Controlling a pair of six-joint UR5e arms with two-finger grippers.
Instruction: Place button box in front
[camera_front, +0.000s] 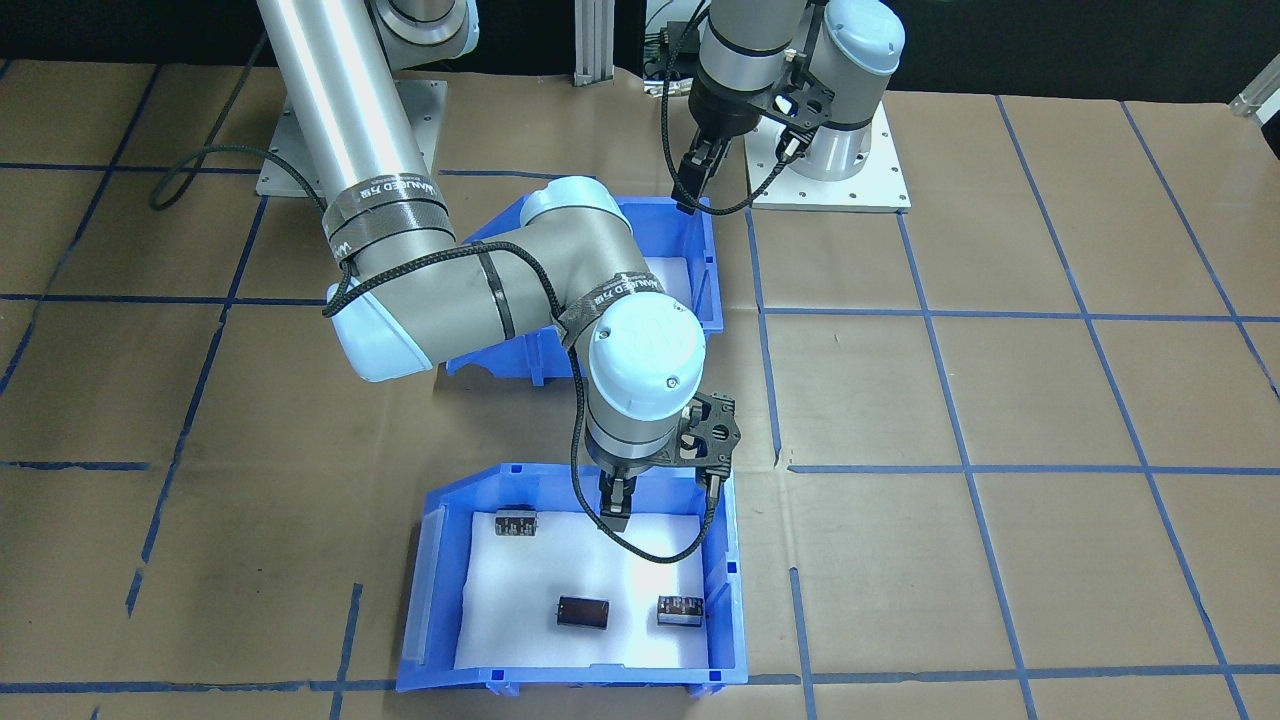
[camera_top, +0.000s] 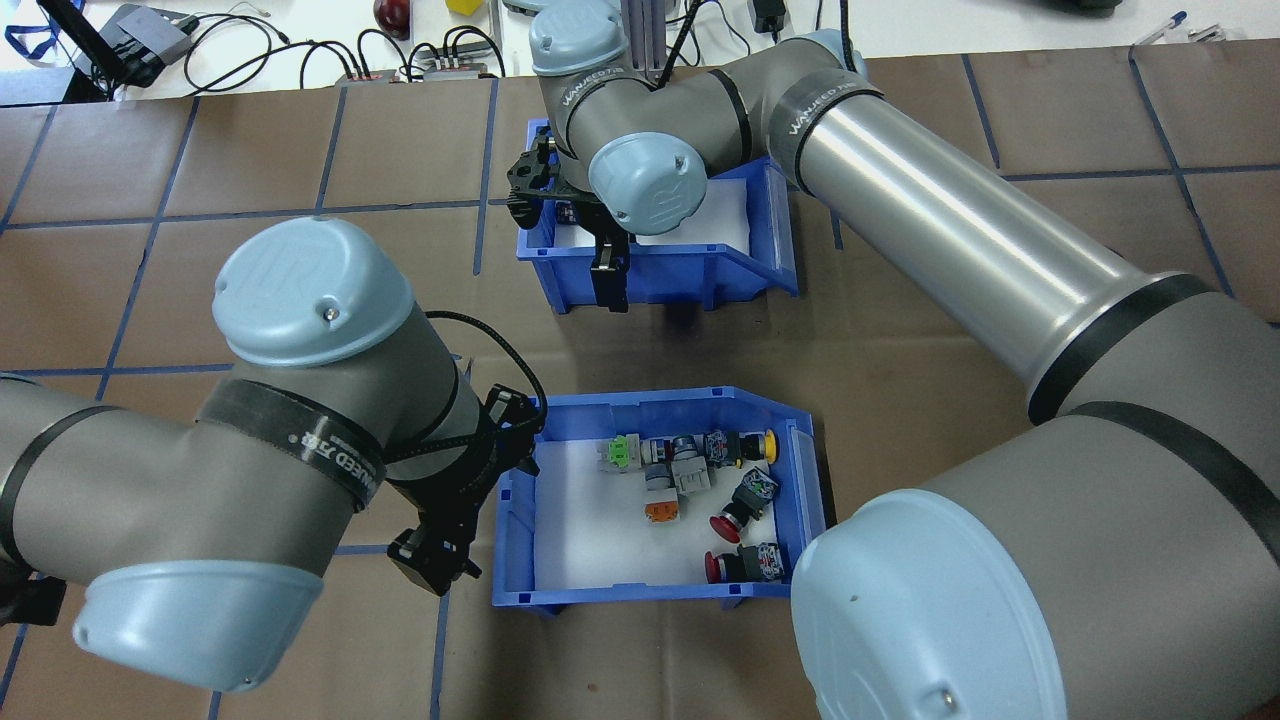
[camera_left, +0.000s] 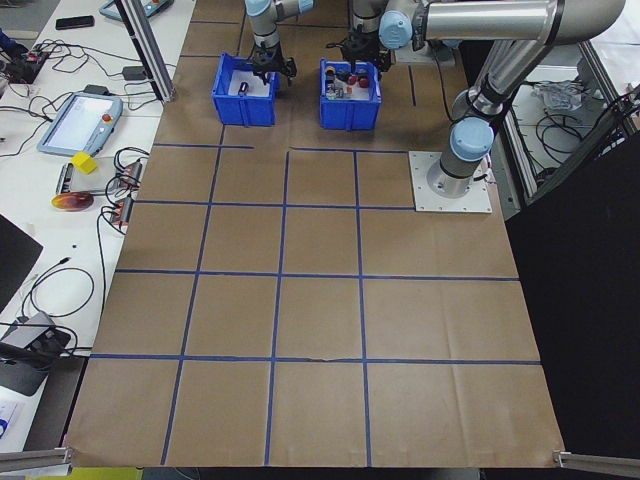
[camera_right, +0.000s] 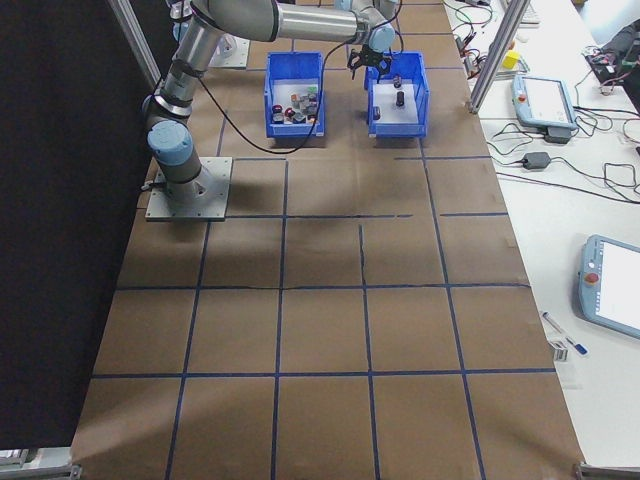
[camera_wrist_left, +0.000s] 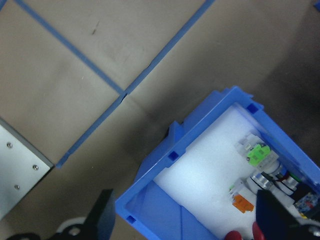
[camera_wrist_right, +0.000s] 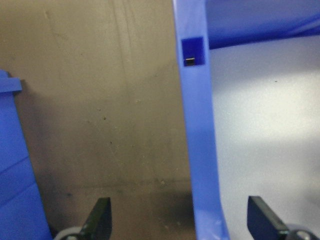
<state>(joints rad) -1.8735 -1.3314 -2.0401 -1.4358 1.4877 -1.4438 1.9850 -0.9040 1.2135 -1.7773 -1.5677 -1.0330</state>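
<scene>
The button box is a blue bin with a white liner, holding red, green, orange and yellow push-buttons. It is the bin nearer the robot; in the front-facing view the button box is half hidden behind the right arm. My left gripper is open over that box's left wall. In the left wrist view the box's corner lies between the two fingers. My right gripper is open and straddles a wall of the other blue bin.
The other bin holds black cylinders on white foam and lies farther from the robot. Brown table paper with a blue tape grid spreads to both sides. The arms' base plates are at the robot's edge.
</scene>
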